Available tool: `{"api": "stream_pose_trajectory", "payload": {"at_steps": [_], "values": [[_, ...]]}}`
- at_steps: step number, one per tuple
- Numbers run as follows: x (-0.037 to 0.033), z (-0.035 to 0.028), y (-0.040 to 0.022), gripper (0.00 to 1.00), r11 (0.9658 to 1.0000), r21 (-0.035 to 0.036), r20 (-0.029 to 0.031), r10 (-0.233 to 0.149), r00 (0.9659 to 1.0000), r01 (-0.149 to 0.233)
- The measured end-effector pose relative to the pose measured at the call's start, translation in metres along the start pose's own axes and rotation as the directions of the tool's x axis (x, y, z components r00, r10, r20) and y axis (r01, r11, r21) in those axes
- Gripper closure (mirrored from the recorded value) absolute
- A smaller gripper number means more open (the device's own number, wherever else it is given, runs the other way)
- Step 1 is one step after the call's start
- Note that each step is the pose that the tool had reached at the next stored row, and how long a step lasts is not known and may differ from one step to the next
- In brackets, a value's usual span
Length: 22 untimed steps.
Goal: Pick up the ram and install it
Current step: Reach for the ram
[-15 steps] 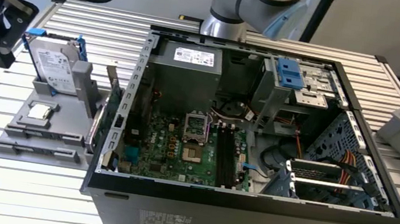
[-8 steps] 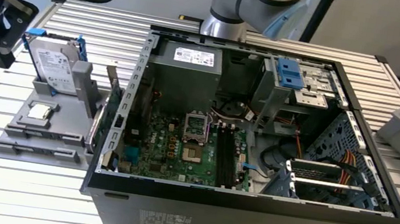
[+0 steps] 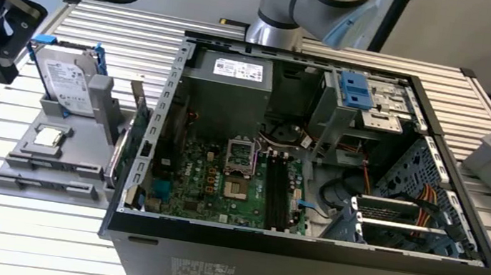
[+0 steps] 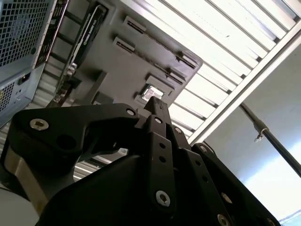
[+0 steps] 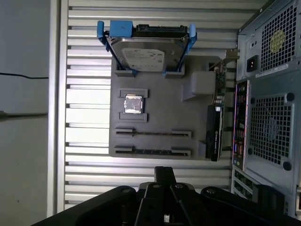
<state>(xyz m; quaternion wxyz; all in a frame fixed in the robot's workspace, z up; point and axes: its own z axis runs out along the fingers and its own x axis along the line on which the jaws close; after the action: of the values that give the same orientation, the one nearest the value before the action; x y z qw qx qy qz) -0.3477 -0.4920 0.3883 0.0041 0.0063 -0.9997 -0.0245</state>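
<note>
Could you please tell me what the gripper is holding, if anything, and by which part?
Nothing is held: in both wrist views the jaws of the gripper meet with nothing between them, just off the grey parts tray.

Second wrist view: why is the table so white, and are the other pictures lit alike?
Second wrist view: glare bleaches the table, and the gripper reads dark; first wrist view: evenly lit; exterior view: the computer case is shadowed inside.

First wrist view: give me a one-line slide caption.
Tool poised near the grey parts tray holding the ram, a chip and a hard drive, next to the computer case.
</note>
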Motion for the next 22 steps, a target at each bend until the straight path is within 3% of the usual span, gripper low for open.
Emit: {"api": "stream_pose_trajectory", "payload": {"at_steps": [22], "values": [[0.0, 0.0, 0.0, 1.0, 0.9997, 0.0001, -0.0011, -0.024, 0.9997, 0.024]]}}
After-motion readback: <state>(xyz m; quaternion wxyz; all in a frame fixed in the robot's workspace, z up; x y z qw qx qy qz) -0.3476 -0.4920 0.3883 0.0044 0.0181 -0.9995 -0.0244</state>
